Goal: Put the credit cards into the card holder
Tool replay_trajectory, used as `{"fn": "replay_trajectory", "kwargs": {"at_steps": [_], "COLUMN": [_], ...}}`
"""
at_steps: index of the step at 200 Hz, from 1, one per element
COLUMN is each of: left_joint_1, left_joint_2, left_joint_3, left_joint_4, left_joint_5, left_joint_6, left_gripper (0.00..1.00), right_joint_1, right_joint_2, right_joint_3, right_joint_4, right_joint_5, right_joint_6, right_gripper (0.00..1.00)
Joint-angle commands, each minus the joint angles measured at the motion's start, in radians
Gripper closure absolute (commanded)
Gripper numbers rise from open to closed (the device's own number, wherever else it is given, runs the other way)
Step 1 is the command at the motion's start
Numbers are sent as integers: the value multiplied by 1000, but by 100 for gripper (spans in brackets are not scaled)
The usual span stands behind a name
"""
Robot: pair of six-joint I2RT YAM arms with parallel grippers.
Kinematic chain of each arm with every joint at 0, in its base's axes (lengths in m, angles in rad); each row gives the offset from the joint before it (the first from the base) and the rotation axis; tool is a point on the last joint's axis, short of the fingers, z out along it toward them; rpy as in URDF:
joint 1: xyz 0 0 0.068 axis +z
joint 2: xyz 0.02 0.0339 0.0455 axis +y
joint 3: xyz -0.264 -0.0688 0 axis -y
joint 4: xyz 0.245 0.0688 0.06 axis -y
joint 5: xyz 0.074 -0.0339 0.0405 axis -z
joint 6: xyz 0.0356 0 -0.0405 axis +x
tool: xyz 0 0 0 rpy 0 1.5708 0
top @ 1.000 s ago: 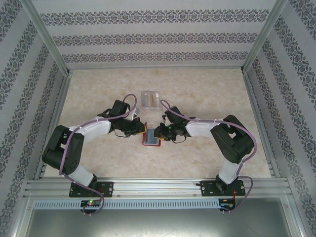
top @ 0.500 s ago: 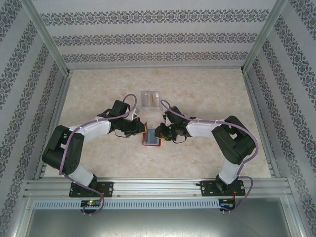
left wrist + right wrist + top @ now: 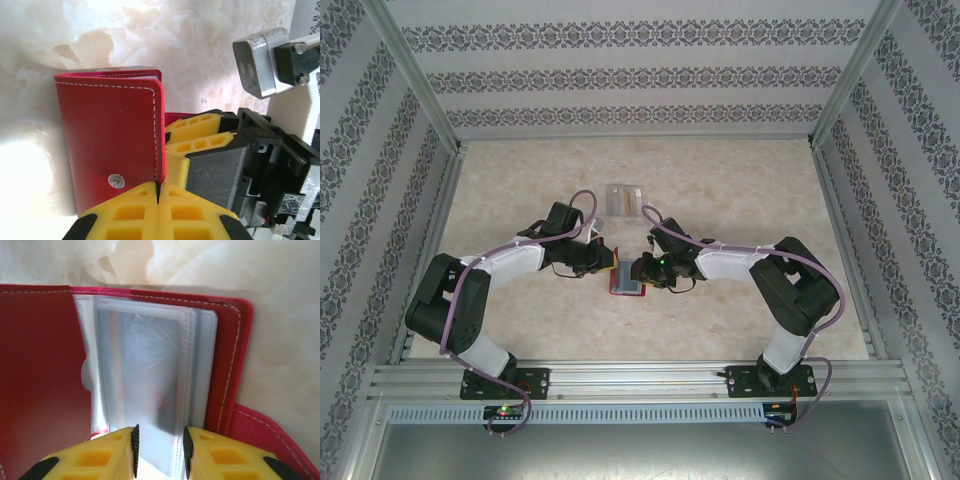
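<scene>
In the middle of the table (image 3: 520, 200), the wallet (image 3: 626, 283) lies open between the two arms. At 12 o'clock from it, a little way off, sits the clear case (image 3: 611, 190). The cards (image 3: 631, 200) are inside it, and from above they look like tan and orange strips.

The left gripper (image 3: 157, 195) comes at the wallet from 9 o'clock. Its yellow fingers are pressed together on the edge of the red cover, just beside the snap (image 3: 116, 181). The right gripper (image 3: 159, 445) comes from 3 o'clock. Its fingers stand a little apart, with the end of the clear pockets (image 3: 150, 365) in the gap. I cannot tell if they touch the plastic. A pale card seems to sit in the front pocket, but the plastic is cloudy, so I am not sure.

I think the wallet is light and floppy. It would likely fold shut if let go, so a pinch on the cover edge is a good hold. The pockets look thin and slick and may stick together — best to lift just one at its mouth. The cards are likely stiff, smooth and very thin, so they are hard to pick up flat. I would hold one by its two long sides and leave one end free to slide in.
</scene>
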State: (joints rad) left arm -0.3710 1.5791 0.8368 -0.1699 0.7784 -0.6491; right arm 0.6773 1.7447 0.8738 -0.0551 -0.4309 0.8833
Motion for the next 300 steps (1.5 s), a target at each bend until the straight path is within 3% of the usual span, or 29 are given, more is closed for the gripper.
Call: {"fn": "replay_trajectory", "kwargs": {"at_steps": [1,48,110,215,300], "left_joint_1": [10,11,11,22,50], "left_joint_2": [0,-3,-3,5,-6], "left_joint_3": [-19,-21,-27,-45,-57], "left_joint_4": [13,15,22,57,72], "left_joint_5": [7,6,12,28,52], "left_joint_6": [-4,-2,-6,-19,-20], "left_gripper": [100,100,100,100,100], "right_joint_1": [9,13,21,-10,-10], "right_joint_2": [19,16,21,20,36], "right_joint_3": [2,-1,-13,-114,-115], "right_joint_4": [-9,-10,68,394,462], "right_joint_5": [24,33,-1,-145,-180], "right_joint_6": [-9,-5,29,188,209], "right_gripper": [64,65,74,71,65]}}
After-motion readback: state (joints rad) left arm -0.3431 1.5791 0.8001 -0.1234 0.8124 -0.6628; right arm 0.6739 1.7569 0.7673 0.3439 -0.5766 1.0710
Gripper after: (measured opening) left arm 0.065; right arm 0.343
